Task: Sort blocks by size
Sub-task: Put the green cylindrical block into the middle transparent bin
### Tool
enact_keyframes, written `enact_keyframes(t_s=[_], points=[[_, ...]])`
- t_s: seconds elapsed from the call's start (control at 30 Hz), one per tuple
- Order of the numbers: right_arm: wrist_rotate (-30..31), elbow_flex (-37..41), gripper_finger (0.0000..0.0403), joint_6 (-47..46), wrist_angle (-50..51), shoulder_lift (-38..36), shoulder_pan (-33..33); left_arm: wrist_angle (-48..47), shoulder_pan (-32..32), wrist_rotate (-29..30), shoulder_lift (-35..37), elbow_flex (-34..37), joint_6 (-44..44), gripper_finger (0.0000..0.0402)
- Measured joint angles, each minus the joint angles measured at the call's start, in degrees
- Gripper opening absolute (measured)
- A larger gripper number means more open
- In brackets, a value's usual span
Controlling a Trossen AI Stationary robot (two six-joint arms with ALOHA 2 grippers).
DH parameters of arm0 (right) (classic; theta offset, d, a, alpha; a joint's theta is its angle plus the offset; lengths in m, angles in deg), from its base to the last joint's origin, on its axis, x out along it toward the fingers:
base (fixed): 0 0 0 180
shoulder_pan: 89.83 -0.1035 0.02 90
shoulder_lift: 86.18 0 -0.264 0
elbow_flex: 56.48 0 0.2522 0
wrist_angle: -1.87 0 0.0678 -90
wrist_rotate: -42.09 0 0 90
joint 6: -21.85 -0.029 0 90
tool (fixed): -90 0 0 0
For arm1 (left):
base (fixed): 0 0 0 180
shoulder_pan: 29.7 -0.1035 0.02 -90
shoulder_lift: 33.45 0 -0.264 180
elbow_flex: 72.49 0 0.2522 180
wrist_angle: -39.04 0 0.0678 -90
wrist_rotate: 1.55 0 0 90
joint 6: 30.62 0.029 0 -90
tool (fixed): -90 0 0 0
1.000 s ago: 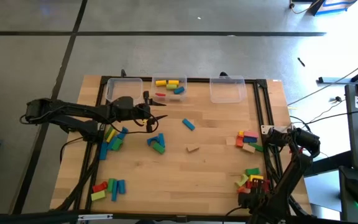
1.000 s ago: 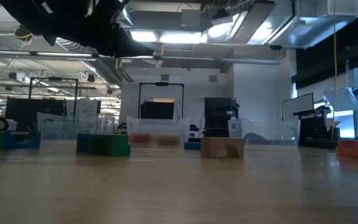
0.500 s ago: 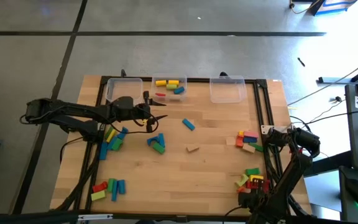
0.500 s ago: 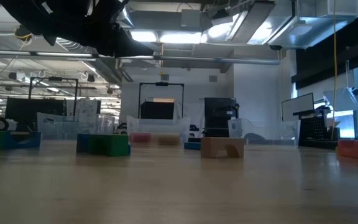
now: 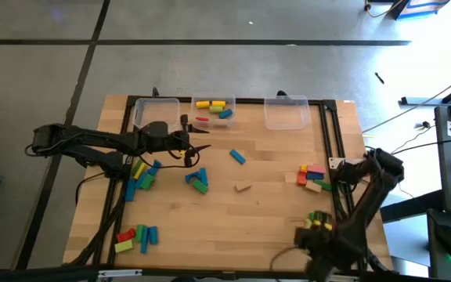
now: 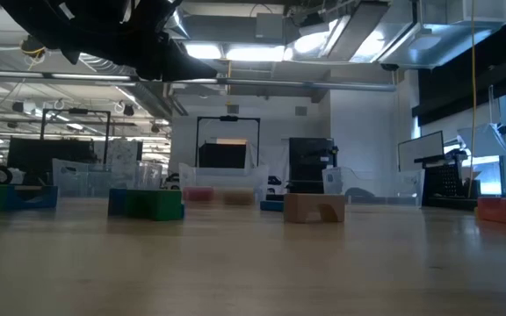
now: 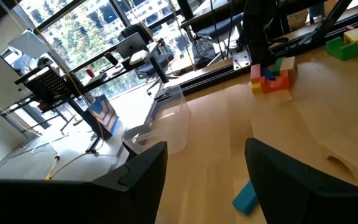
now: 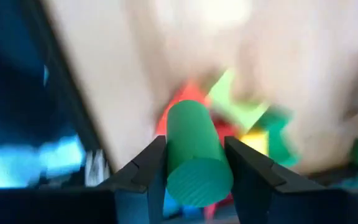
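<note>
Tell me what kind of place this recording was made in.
Most likely a robotics lab or open workshop. The low view shows exposed ceiling ducts and shelving racks; the left wrist view shows big windows, and the wooden table stands on bare concrete floor.

**Open middle, crowded edges**

The table's (image 5: 272,227) centre lies mostly bare; only a tan block (image 5: 243,187) and a blue block (image 5: 237,157) interrupt it. Block clusters line both sides. Three clear bins (image 5: 285,114) stand along the far edge.
</note>
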Motion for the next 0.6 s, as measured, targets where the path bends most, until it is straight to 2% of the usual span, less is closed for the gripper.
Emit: enact_keyframes(t_s=[0.17,0.3,0.47,0.6], points=[[14.81,0.00,0.0137,0.70,1.58,-1.93,6.10,-0.08,0.01,0.00,0.00,0.00,-0.09,0.0210],[24.71,0.58,0.0140,7.79,1.21,-2.17,11.92,-0.74,0.02,0.00,0.00,0.00,-0.95,0.0210],[32.01,5.42,0.0141,19.66,-1.82,-2.17,20.42,-0.70,0.00,-0.01,0.00,0.00,-1.60,0.0210],[34.23,11.83,0.0142,32.80,-10.42,-2.61,28.95,-1.09,0.00,0.00,0.00,0.00,-1.96,0.0210]])
